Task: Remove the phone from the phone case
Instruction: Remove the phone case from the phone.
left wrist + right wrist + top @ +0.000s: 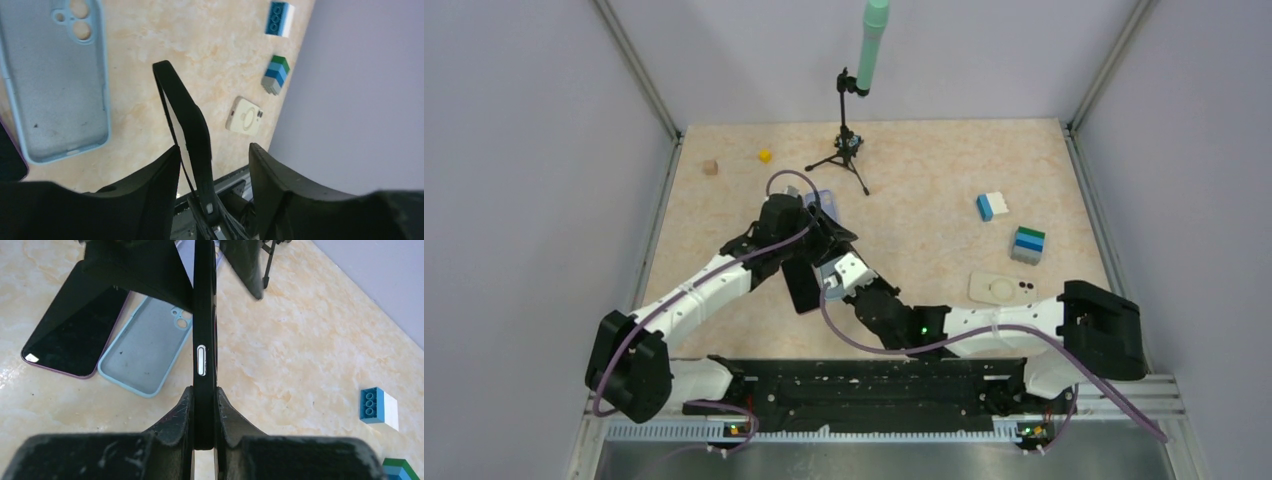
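A black phone in a black case (204, 325) is held upright and edge-on, its silver side button facing the right wrist camera. My right gripper (204, 390) is shut on its lower end. In the top view the phone (799, 285) hangs between the two grippers at the table's middle. My left gripper (214, 149) is open and straddles the case's (187, 120) other end. Its left finger (150, 190) lies close to the case and its right finger (280, 190) stands apart.
A purple-edged phone (75, 337) and an empty light blue case (142, 352) lie flat on the table just beyond the grippers. A cream case (1002, 288), stacked bricks (1027, 244) and a blue-white brick (991, 206) lie at the right. A tripod (849, 150) stands at the back.
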